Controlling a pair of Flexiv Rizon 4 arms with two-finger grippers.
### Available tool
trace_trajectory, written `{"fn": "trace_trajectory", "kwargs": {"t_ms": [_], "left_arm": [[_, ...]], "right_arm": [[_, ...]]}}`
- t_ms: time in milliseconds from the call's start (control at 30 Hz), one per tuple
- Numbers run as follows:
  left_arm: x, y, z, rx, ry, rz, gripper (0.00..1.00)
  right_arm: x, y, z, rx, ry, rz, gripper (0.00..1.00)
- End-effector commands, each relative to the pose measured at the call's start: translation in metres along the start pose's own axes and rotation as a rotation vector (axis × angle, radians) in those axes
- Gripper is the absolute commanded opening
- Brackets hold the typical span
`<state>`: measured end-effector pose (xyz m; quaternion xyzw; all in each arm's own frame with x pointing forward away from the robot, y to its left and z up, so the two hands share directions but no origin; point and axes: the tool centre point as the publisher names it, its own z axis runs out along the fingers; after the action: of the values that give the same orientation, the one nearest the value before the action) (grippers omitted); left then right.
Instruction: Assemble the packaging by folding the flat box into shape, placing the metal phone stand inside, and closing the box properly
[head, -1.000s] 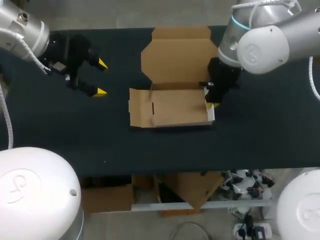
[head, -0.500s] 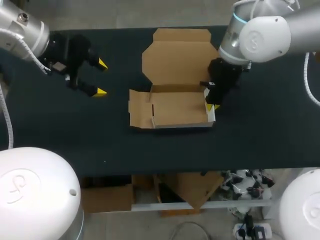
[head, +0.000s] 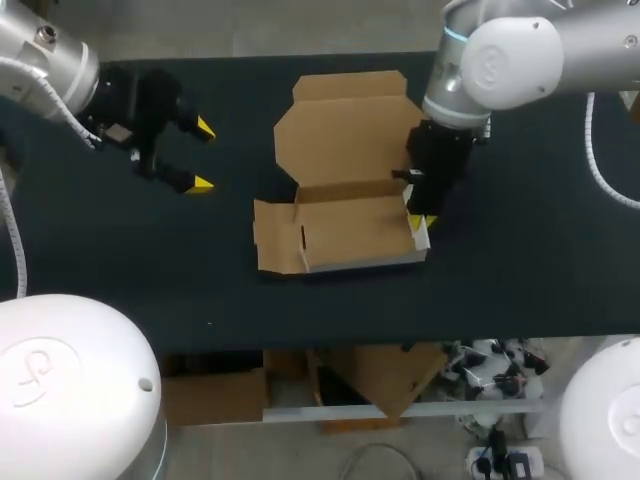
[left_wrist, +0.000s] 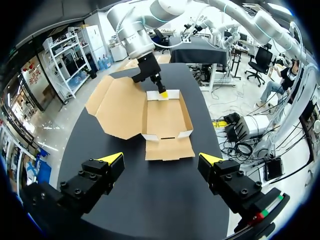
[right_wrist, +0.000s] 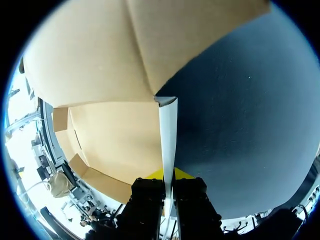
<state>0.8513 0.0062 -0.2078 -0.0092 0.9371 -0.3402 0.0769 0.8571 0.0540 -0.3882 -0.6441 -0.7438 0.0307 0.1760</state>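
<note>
Cardboard box (head: 350, 225), head view: lies in the middle of the table (head: 520, 280), half-formed, long axis running left to right, lid (head: 345, 130) open toward the far edge. Gripped at its right end by the right gripper (head: 418, 221), fingers closed on the end wall (head: 420, 235). Left gripper (head: 203, 155) hangs well apart to the left, spread wide and empty, facing the left end flap (head: 275, 235).

Left wrist view: lies straight ahead of the open left gripper (left_wrist: 161, 159), left end flap (left_wrist: 169, 148) flat on the table and nearest, right gripper (left_wrist: 161, 94) at the far end.

Right wrist view: shows the end wall (right_wrist: 167, 130) upright, pinched from both sides by the right gripper (right_wrist: 168, 175). Probably falls to the left arm, the nearer one, to lift the flat flap
</note>
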Motion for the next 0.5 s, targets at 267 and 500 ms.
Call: {"fn": "trace_trajectory", "kwargs": {"t_ms": [267,500], "left_arm": [[0.000,0.000,-0.001,-0.003,0.003,-0.001,1.00],[0.000,0.000,-0.001,-0.003,0.003,-0.001,1.00]], "right_arm": [[0.003,0.003,0.010,0.043,-0.019,0.016,0.00],[0.000,0.001,0.016,0.049,-0.019,0.023,0.00]]}}
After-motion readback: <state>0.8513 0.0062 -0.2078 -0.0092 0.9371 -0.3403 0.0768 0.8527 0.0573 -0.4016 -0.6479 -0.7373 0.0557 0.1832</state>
